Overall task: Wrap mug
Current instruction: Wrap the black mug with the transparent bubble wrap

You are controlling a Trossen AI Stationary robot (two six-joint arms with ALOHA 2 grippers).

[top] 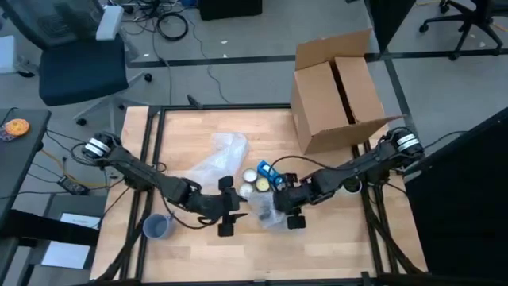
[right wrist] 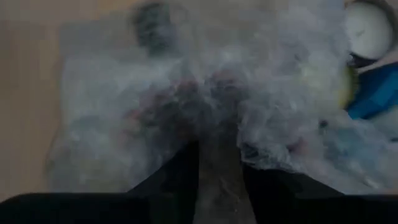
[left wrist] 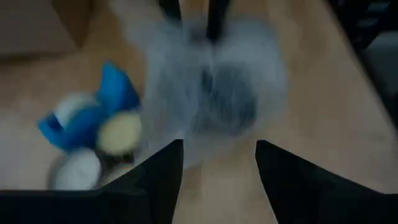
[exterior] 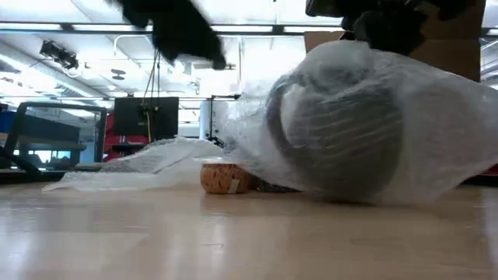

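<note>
The mug (exterior: 342,132) lies on its side on the table, dark and wrapped in clear bubble wrap (top: 262,208); through the wrap it shows as a dark shape (left wrist: 227,99) in the left wrist view. My right gripper (top: 287,203) stands at the bundle's right side, open over the wrap. My left gripper (top: 230,208) is open just left of the bundle, and the bundle lies ahead of its fingers (left wrist: 217,146). A second, loose sheet of bubble wrap (top: 218,157) lies farther back on the table. My right gripper holds no bunch of the bubble wrap (right wrist: 219,146) between its two fingers at the bundle's right side. The fingers come in low from the table's right. The wrapped mug rests on the table.
Small round lids and a blue piece (top: 260,178) lie just behind the bundle. An open cardboard box (top: 337,91) stands at the far right. A blue cup (top: 157,226) sits near the left front edge. Bare wood lies in front of the bundle.
</note>
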